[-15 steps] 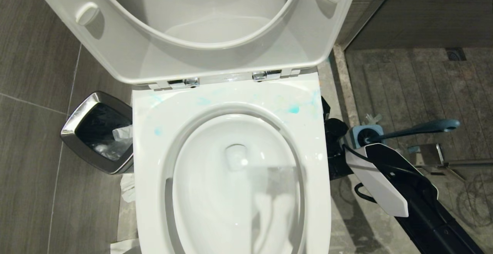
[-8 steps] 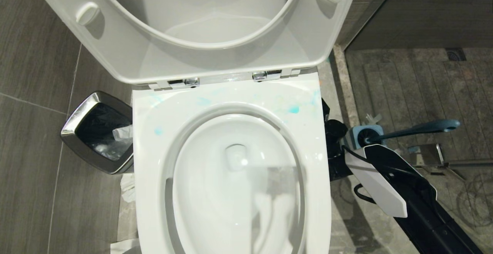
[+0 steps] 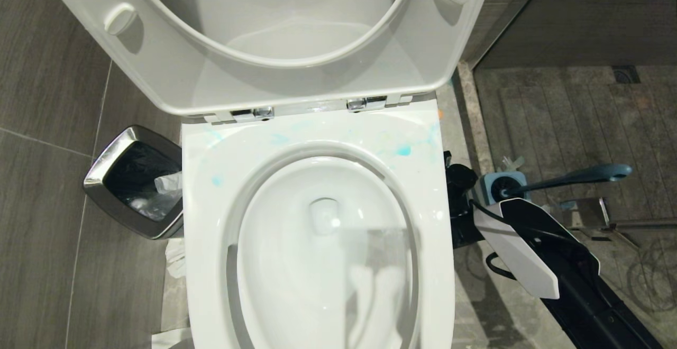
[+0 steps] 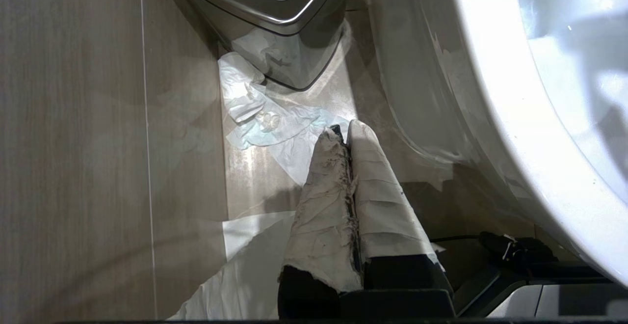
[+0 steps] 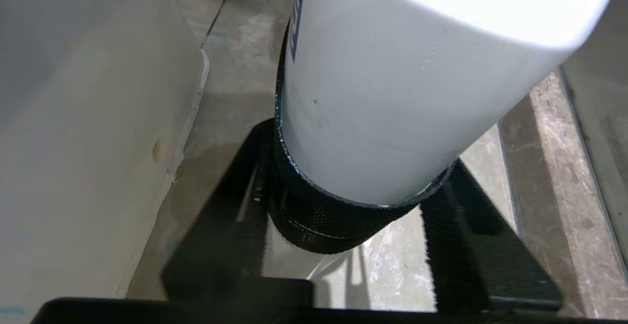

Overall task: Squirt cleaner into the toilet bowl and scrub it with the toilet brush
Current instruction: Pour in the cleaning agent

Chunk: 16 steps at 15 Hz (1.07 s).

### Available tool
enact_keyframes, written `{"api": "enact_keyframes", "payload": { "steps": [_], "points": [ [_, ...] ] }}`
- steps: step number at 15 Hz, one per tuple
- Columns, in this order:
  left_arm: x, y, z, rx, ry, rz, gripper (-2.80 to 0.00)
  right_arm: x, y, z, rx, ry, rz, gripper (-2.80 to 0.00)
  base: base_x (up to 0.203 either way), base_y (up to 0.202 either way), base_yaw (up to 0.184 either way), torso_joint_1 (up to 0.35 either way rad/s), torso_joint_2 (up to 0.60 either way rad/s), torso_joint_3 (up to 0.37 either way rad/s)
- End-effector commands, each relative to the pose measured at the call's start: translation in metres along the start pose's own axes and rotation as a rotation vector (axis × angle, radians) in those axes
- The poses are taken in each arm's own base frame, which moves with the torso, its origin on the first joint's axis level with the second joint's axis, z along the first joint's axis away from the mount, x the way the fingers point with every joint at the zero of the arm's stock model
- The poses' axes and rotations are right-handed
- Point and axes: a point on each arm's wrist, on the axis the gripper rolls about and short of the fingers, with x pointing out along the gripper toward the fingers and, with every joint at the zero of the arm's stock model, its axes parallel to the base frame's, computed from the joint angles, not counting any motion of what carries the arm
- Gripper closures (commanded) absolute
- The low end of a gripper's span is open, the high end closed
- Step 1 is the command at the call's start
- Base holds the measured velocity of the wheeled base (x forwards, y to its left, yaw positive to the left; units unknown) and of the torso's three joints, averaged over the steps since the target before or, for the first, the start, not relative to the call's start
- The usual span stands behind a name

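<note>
I saw the right gripper (image 5: 343,206) close onto the cleaner (image 5: 392,93) right of the toilet bowl (image 3: 317,143); nothing else shifted.

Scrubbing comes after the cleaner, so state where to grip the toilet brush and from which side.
Probably mid-handle. The toilet brush stands in its holder with the slim handle slanting to the robot's right, away from the toilet bowl. Come from above on that open side, jaws across the handle.

bin (image 3: 132,180) left of toilet bowl (image 3: 317,243), toilet brush (image 3: 560,180) right
</note>
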Motion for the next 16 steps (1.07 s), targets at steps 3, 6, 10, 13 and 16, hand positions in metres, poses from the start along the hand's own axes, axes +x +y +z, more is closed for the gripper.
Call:
{"api": "enact_keyframes", "payload": {
  "steps": [3,6,10,13,16],
  "points": [
    [0.0,0.0,0.0,0.0,0.001,0.0,0.0,0.0,0.0,0.001,0.001,-0.002,-0.004,0.0,0.0,0.0,0.0,0.0,0.0,0.0],
    [0.0,0.0,0.0,0.0,0.001,0.002,0.0,-0.003,0.0,0.0,0.001,0.021,0.0,0.0,0.0,0.0,0.0,0.0,0.0,0.0],
    [0.0,0.0,0.0,0.0,0.001,0.0,0.0,-0.017,-0.001,-0.009,-0.016,0.12,0.034,0.0,0.0,0.0,0.0,0.0,0.0,0.0],
    [0.0,0.0,0.0,0.0,0.001,0.002,0.0,-0.02,-0.004,-0.006,-0.019,0.14,0.037,0.0,0.0,0.0,0.0,0.0,0.0,0.0],
    [0.0,0.0,0.0,0.0,0.001,0.0,0.0,-0.025,-0.01,-0.003,-0.025,0.174,0.041,0.0,0.0,0.0,0.0,0.0,0.0,0.0]
  ]
}}
